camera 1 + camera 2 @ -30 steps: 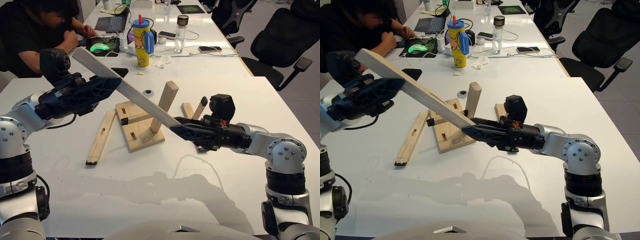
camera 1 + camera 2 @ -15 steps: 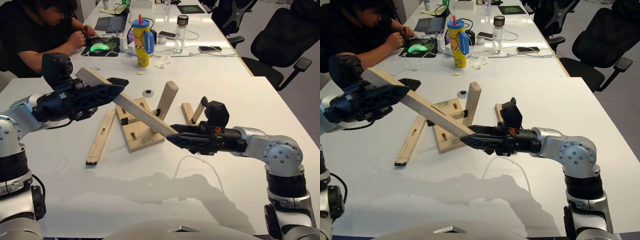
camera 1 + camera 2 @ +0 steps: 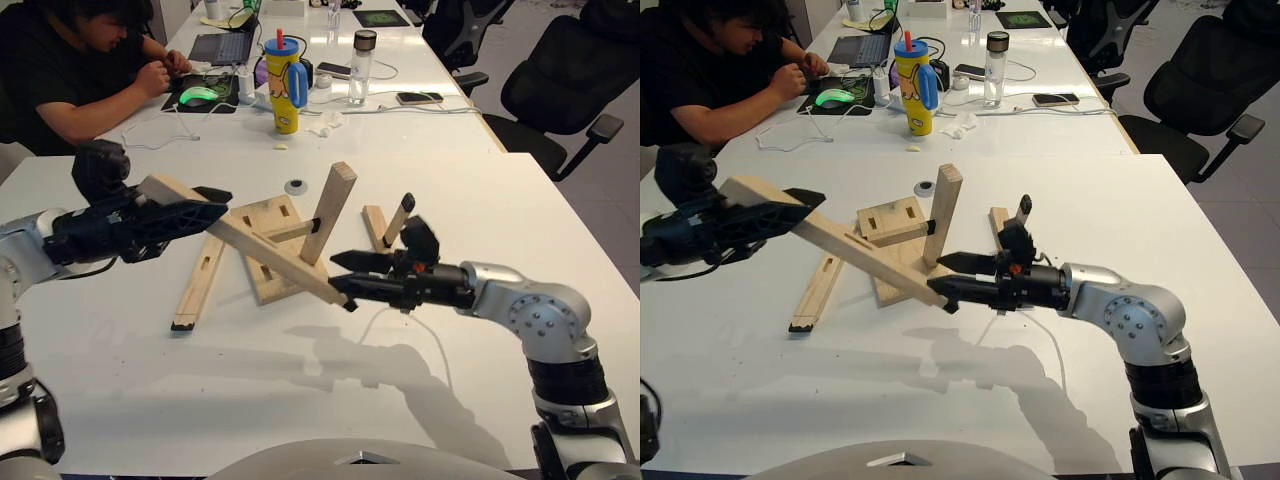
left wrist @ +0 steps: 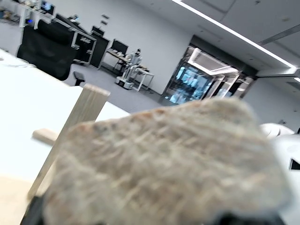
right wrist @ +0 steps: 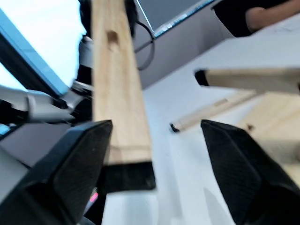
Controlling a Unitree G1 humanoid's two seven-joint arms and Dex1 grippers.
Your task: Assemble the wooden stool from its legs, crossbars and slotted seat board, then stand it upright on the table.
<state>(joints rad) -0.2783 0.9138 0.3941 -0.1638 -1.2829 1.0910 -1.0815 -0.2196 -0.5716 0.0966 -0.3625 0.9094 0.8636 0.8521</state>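
The left gripper (image 3: 213, 204) grips the upper end of a long wooden leg (image 3: 280, 262) that slants down over the seat board (image 3: 270, 212), its dark-capped lower end just past the board's near edge, against one finger of the wide-spread right gripper (image 3: 340, 272).

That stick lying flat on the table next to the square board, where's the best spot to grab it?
Grab the flat stick near its middle, coming straight down from above, with the fingers across its narrow width. It lies flat, with bare table along both long edges there. Its far end is crossed by the raised stick held in the left gripper, so that end looks crowded.
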